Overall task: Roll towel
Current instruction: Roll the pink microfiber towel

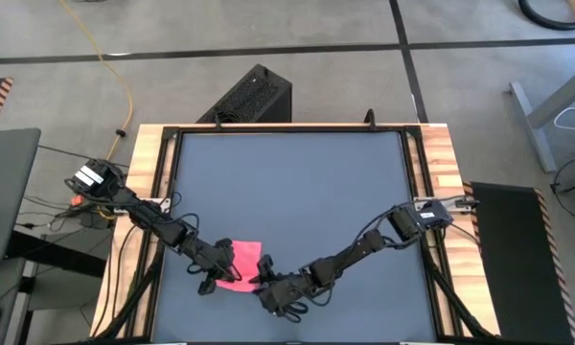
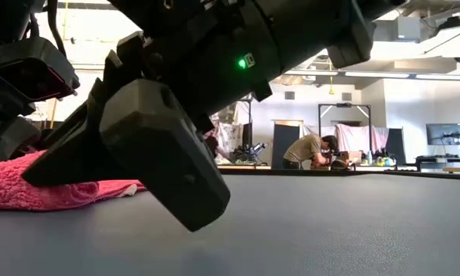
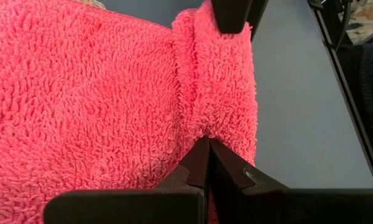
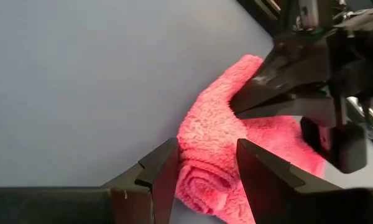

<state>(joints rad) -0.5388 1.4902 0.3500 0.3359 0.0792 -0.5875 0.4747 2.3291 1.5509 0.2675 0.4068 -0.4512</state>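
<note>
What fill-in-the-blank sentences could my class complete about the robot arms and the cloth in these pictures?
1. The towel is bright ____ in colour.
2. The left gripper has its fingers ____ on the towel's rolled edge.
3. The right gripper has its fingers ____ around the roll's end.
4. The towel lies on the dark grey ____.

Missing words: pink; shut; open; table

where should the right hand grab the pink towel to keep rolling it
Grip the rolled end of the towel, across the roll. In the right wrist view its spiral end sits between the open right hand; coming from that open end looks best. The left hand is shut on the towel's fold at the other side.
</note>
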